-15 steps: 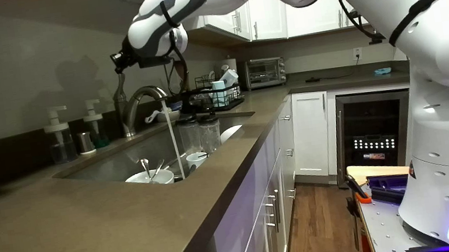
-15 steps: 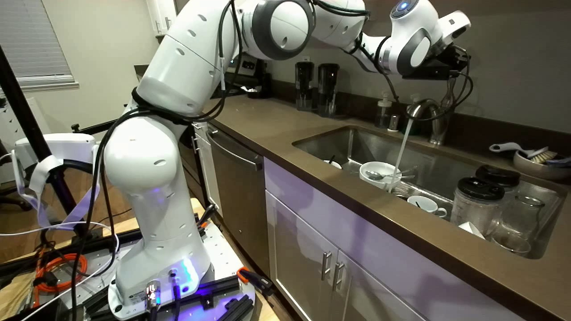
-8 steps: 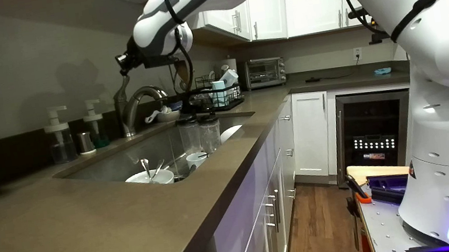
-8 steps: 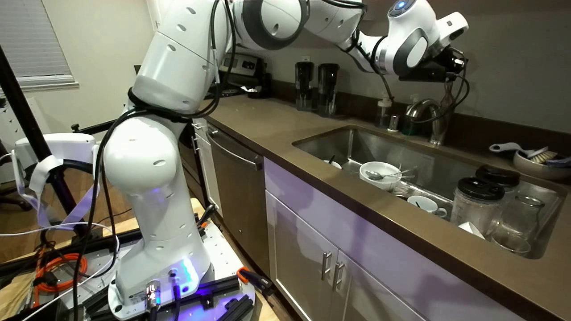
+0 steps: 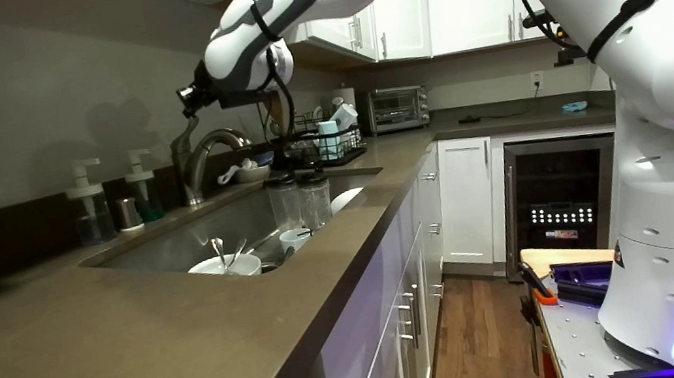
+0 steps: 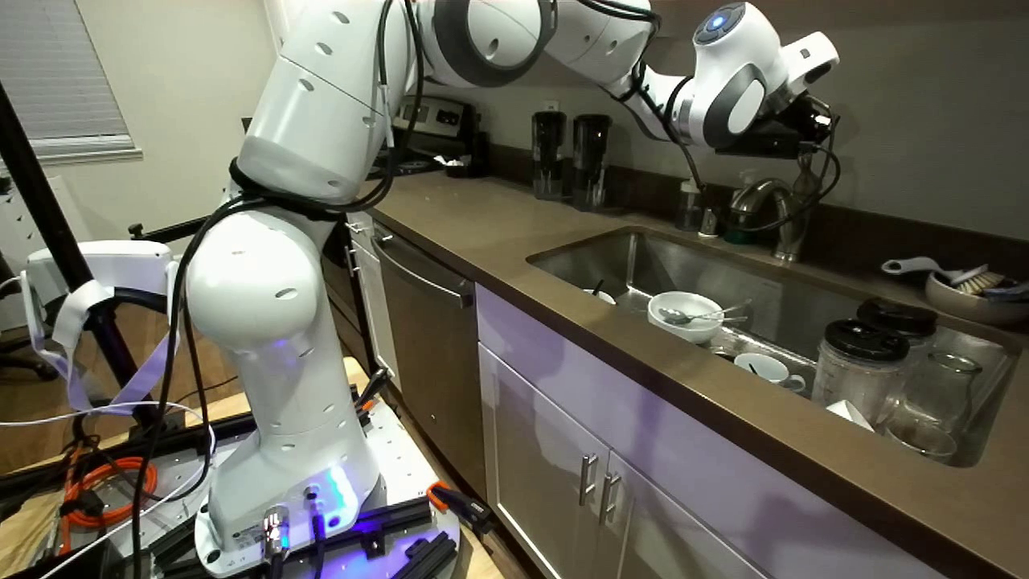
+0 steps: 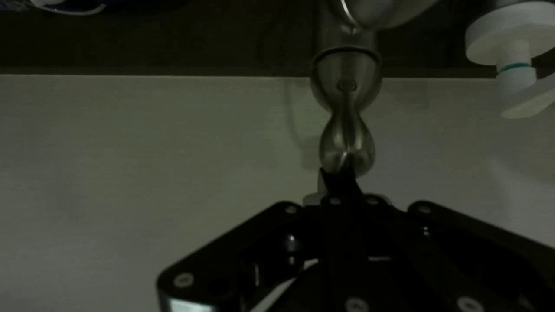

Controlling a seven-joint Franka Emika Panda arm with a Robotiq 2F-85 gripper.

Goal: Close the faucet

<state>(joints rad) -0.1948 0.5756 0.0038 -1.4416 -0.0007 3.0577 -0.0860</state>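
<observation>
The faucet is a silver gooseneck at the back edge of the sink; it also shows in an exterior view. No water stream shows under its spout. Its lever handle rises from the base behind the spout. My gripper looks shut, its dark fingertips together at the top end of the lever, apparently touching it. In both exterior views the gripper is above the faucet, at the lever's tip; the exact contact is hard to see.
The sink holds a white bowl, a white cup and lidded clear jars. Soap dispensers stand beside the faucet. A bowl with a brush is on its other side. A dish rack stands farther along.
A second ago water ran from the spout; half a second ago only a thin trace fell; now none. The gripper and lever tip have moved forward toward the spout and slightly down.
</observation>
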